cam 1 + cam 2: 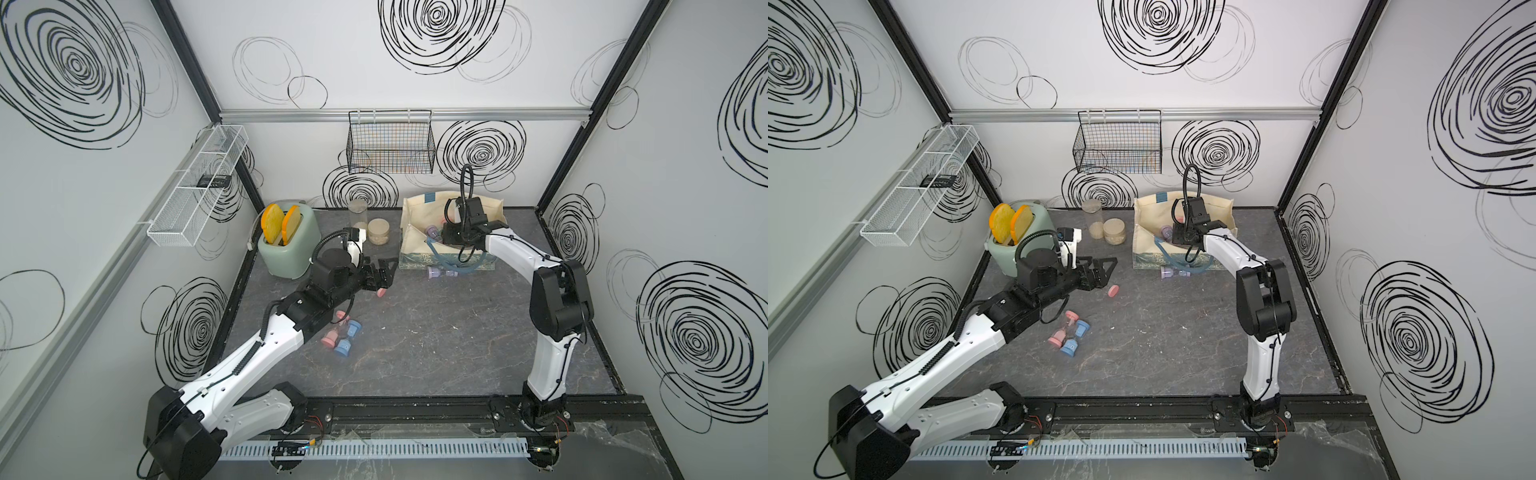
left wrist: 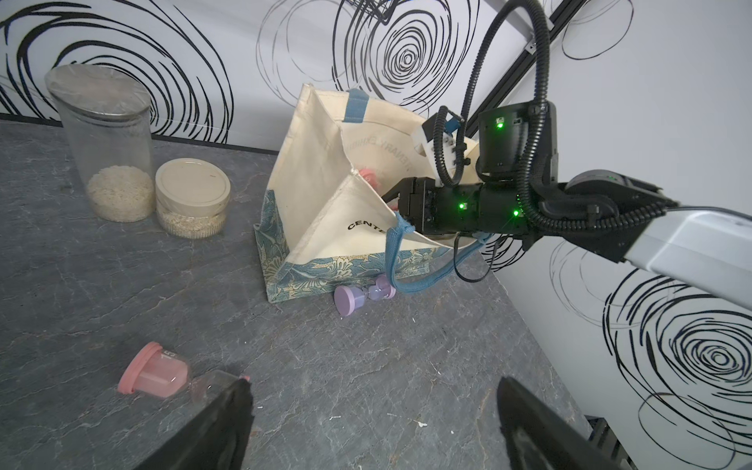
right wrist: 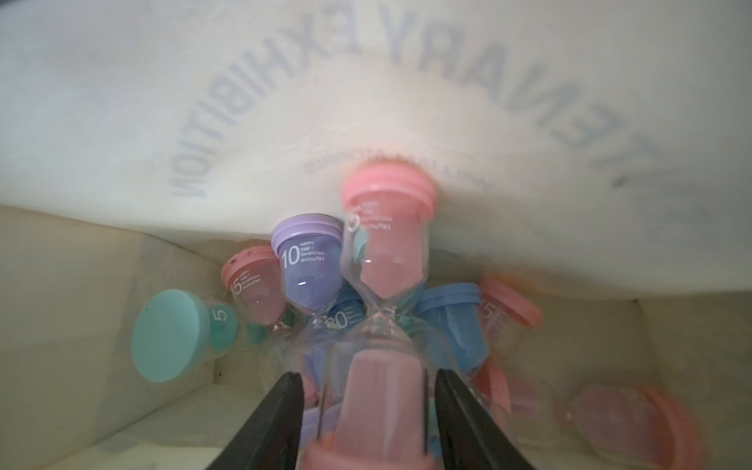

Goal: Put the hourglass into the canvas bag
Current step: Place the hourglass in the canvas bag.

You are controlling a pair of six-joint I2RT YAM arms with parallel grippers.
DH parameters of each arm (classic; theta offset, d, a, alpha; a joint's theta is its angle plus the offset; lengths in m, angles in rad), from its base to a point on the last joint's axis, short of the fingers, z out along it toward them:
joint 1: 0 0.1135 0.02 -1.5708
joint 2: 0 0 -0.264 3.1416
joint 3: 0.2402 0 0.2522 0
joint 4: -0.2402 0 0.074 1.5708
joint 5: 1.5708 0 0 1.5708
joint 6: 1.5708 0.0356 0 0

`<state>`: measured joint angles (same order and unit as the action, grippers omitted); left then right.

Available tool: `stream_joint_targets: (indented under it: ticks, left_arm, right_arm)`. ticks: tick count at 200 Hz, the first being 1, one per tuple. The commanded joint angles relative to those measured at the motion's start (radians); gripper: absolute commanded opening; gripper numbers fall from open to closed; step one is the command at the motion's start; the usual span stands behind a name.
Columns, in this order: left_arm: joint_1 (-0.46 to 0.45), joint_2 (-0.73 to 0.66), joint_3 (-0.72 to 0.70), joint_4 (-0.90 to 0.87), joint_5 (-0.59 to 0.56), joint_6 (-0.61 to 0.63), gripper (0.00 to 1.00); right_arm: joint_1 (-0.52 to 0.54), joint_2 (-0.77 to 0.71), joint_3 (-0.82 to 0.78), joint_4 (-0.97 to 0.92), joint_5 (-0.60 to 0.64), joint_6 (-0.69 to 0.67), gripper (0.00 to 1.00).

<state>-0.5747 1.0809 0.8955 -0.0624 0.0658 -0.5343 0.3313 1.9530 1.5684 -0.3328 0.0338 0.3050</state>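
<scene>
Arching down into canvas bag (image 1: 413, 245), right jaws parted around pink hourglass (image 3: 386, 260), left jaws spread

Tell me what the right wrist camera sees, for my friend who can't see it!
A pink hourglass sits between the two black fingers of the right end effector, deep inside the canvas bag. Piled in the bag are other hourglasses: purple, teal, blue and pink. The picture is a bit blurry.
</scene>
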Motion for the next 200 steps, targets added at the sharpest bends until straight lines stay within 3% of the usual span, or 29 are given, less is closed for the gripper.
stream_joint_targets:
  ticks: [1,62,116,142,200]
  left_arm:
    - [0.009,-0.020,-0.004,0.033,0.014,-0.018,0.96]
    - [0.009,-0.038,0.006,0.014,0.015,-0.016,0.96]
    - [0.012,-0.062,0.006,-0.027,0.035,0.012,0.96]
    - [0.012,-0.080,-0.024,-0.034,0.033,0.016,0.96]
    - [0.012,-0.098,-0.064,-0.053,0.041,0.017,0.96]
  right_arm:
    - [-0.005,-0.028,0.041,-0.022,0.009,-0.013,0.63]
    - [0.011,-0.176,0.036,-0.013,-0.005,-0.012,0.79]
    - [0.074,-0.364,-0.056,-0.036,0.078,0.029,0.87]
    - [0.128,-0.464,-0.163,-0.043,0.147,0.091,0.88]
    - [0.268,-0.634,-0.500,0.085,0.150,0.266,0.91]
